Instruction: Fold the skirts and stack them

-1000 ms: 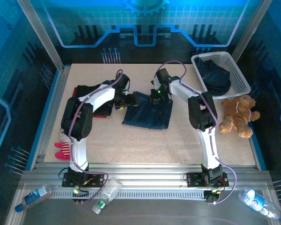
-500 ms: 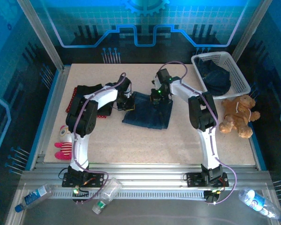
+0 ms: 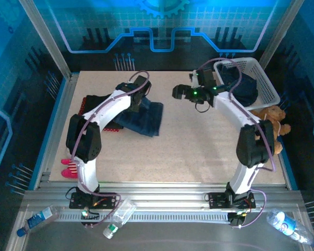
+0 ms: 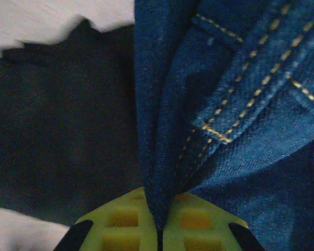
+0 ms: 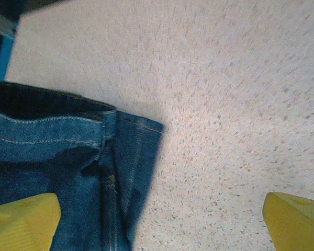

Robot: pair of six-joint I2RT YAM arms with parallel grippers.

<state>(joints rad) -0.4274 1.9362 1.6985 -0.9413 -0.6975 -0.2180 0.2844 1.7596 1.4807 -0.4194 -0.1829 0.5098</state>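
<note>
Currently the left gripper (image 4: 159, 234) is clamped on the folded denim skirt (image 3: 146, 120) — just right of the black skirt (image 3: 92, 100) (the likely stack base); the right gripper (image 3: 179, 93), fingers apart, hovers farther right.

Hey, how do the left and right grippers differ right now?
The left gripper is shut, pinching a fold of the denim skirt; the right gripper is open and holds nothing. The left is at the skirt; the right hangs over the table beside it. Both have yellow fingers.
</note>
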